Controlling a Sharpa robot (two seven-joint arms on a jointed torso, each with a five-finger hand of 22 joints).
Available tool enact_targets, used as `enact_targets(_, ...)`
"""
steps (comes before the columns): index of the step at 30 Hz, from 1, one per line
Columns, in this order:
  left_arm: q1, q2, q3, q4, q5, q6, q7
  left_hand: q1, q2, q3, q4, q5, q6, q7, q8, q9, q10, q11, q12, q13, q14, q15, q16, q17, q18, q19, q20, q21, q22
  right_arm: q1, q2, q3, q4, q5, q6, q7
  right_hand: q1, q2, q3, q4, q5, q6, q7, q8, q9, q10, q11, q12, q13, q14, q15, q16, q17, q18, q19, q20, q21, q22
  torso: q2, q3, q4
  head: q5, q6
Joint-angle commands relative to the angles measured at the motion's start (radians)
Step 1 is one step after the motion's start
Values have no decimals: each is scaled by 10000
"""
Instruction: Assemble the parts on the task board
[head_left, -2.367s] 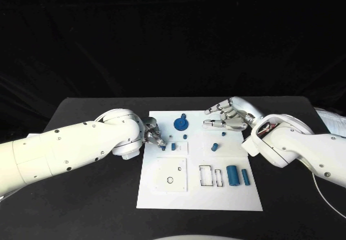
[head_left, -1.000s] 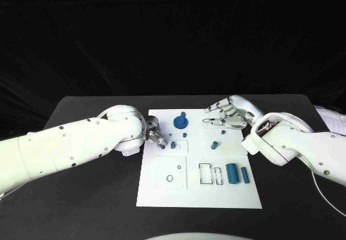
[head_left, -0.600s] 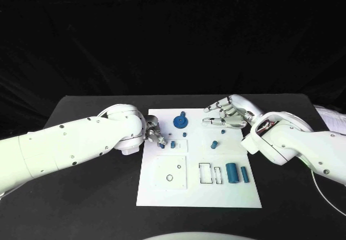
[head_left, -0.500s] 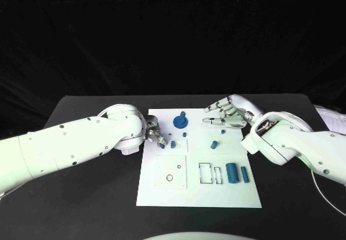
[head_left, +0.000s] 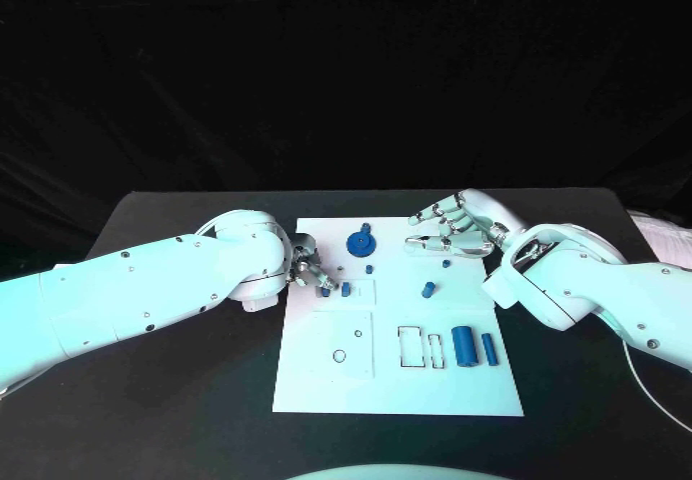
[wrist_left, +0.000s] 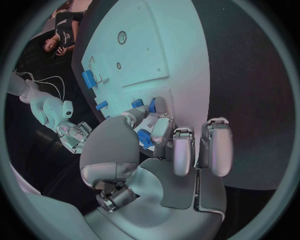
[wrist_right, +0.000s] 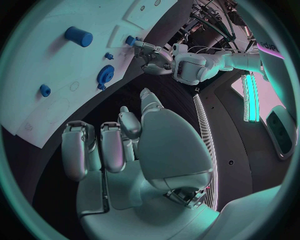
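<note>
Task board (head_left: 397, 385): white plate, centre of black table (head_left: 173, 400). Nearest on it: white square panel (head_left: 343, 345) with small oval hole; to its right two outlined rectangular slots (head_left: 423, 349), then large blue cylinder (head_left: 464, 345) lying flat, thin blue cylinder (head_left: 489, 348) just beside it. Further back, mid-board: small blue peg (head_left: 428, 290), tilted, apart from everything else. Level with it toward the board's left edge: left hand (head_left: 307, 268), fingertips at a small blue part (head_left: 326, 292) by a small square recess; second blue piece (head_left: 348, 289) just beside. From left wrist: thumb and fingers closed in around that blue part (wrist_left: 144, 138), pinched, remaining fingers curled in and clear of it. Beyond: short blue stub (head_left: 371, 269), then blue gear (head_left: 361, 243) near the board's far edge, another small blue peg (head_left: 446, 266) off to the right. Farthest: right hand (head_left: 453, 228) hovering over the board's far right corner, fingers loosely curved and spread, nothing held. From right wrist: fingers (wrist_right: 111, 145) apart, above the board's rim, clear of gear (wrist_right: 105, 75) and other pieces.
</note>
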Motion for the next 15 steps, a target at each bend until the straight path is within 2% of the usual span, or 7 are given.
enact_targets(1,-70,18,-39,8,44,253,-520,-154,-47,-177,67,-52,67,14,9,-44,17,48,24,19,1051,-47,31,2629,-48,494,-85,36,1866,-7,4,0,6,-43,69,15,-56,41,-58,0,42,49,9,34,15,-13,-30,-60,-12,391,-22,-53,-11,91,-70,-31,-59,455,2,1,1,1,2)
enact_targets(7,-71,-31,-24,46,2,112,-512,-521,-131,-977,531,-60,157,24,45,-165,42,58,53,51,1051,-41,31,2629,-58,517,-84,61,1902,-7,5,0,-3,-43,61,17,-73,45,-75,14,50,47,10,32,14,-23,-28,-78,-25,387,-21,-68,-31,93,-77,-32,-67,444,3,-5,5,-2,7)
enact_targets(15,-72,-319,20,329,-53,-295,-463,-472,6,-1899,938,-53,158,13,87,-311,30,47,19,25,1051,-55,31,2629,-55,518,-97,46,1908,-18,14,-2,-28,-39,74,24,-73,45,-75,14,50,47,10,32,14,-23,-28,-78,-25,387,-21,-68,-31,93,-77,-32,-67,444,3,-10,1,-9,25)
